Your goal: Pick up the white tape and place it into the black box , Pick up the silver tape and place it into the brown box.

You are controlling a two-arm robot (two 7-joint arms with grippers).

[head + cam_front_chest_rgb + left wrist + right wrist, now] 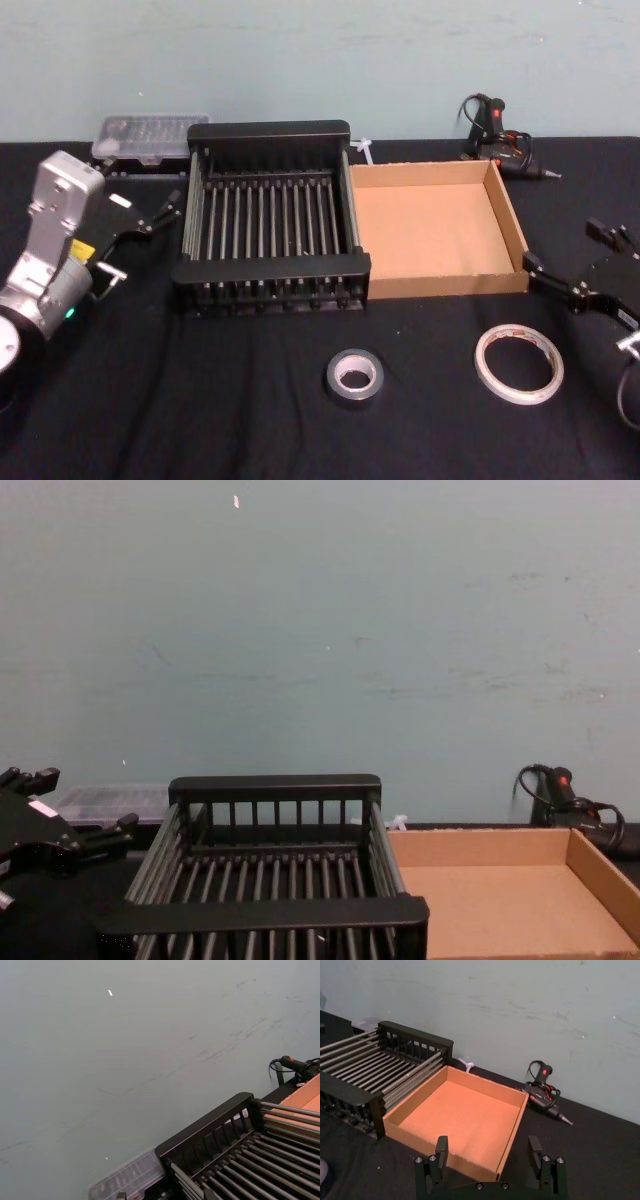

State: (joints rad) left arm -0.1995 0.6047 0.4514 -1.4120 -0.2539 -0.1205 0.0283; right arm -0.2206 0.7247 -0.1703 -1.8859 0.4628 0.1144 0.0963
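Slatted black plastic crate [270,220] and shallow tan cardboard tray [440,225] I see side by side on black cloth [150,400], both rolls outside, my right gripper [490,1152] wide, left gripper [150,215] unclear.

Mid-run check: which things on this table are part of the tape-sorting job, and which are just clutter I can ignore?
Job items:
white tape, on the cloth, front right
silver tape, on the cloth, front centre
black box
brown box
left gripper and right gripper, both open

Lying about:
glue gun, behind the brown box
clear plastic case, behind the black box
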